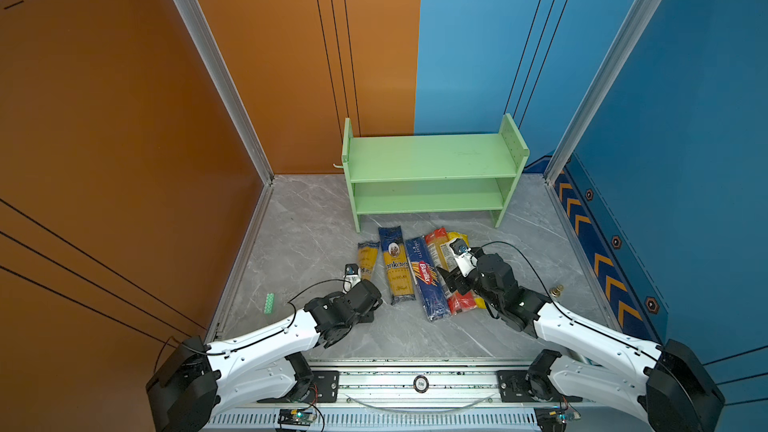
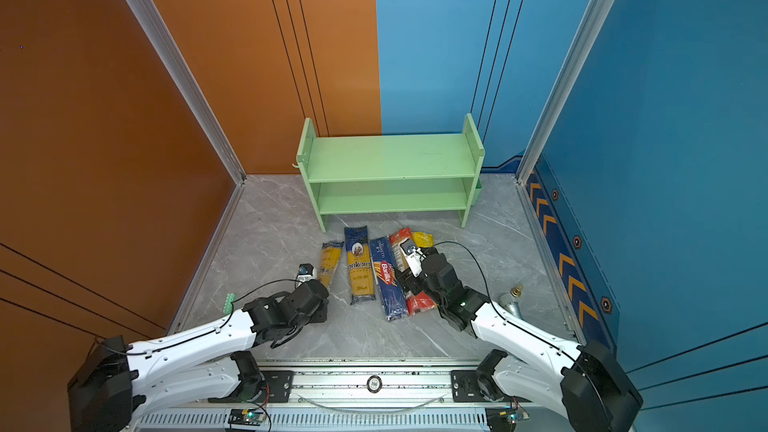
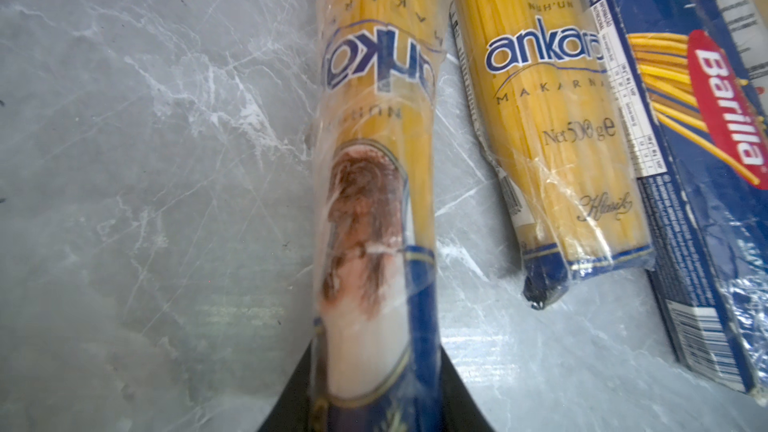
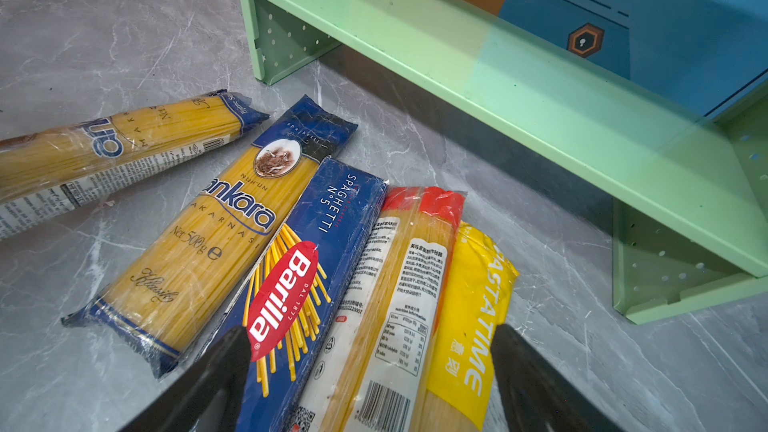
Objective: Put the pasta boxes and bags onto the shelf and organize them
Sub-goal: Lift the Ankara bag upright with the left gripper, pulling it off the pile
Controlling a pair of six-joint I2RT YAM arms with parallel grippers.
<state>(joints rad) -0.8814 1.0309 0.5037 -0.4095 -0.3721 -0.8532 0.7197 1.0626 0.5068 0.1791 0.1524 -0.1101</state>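
Lower centre, the left gripper (image 3: 374,405) has its jaws clamped on the leftmost Ankara packet (image 3: 374,118). The right gripper (image 4: 370,332) hovers, jaws wide, over four more packets (image 1: 426,280) on the tabletop (image 1: 307,234). Beyond, the shelf (image 1: 432,160) is bare, so all five remain to place.

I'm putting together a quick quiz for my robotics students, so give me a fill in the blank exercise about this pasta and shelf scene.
1. The held packet in the left gripper bears the brand name ____.
2. On the green shelf lies ____ of the pasta.
3. The right gripper hangs above the red-ended packet with its jaws ____.
4. The navy packet beside the red-ended packet reads ____.

Missing words: Ankara; none; open; Barilla.
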